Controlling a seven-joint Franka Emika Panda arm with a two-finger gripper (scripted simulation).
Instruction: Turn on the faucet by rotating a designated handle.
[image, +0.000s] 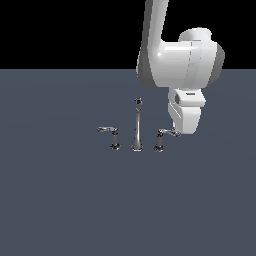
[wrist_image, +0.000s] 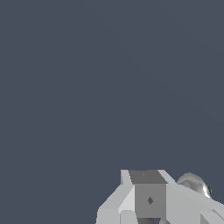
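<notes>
One faucet (image: 136, 125), three chrome pieces: one tall thin spout (image: 137, 131) with a knobbed top, two short lever handles. One arm (image: 172, 55), white, one claw (image: 184, 131). All of it sits on a flat grey-blue table (image: 60, 200); no near edge or corner of the table shows, only the far edge against black, so placement by edges is rough: the set stands closer to the far edge than the middle of what shows.

The three pieces stand in a row, apart from each other, spout in the middle. Twin lever (image: 111, 135) on the exterior view's left, arm pointing away from the spout. The handle (image: 164, 136) on the exterior view's right, short flared post, lever arm pointing toward the claw.

Claw hangs down from the wrist, just beside the handle on the side away from the spout. The lever tip reaches the claw's lower body or slips behind it; touching or not, cannot tell. Fingertips are hidden in the exterior view.

Wrist view: mostly bare table, a grey blocky finger (wrist_image: 148, 199) of the claw in one corner, a rounded chrome bit (wrist_image: 194, 183) just past it, likely the handle. How far the claw is open, cannot tell. No visible hold on anything.
</notes>
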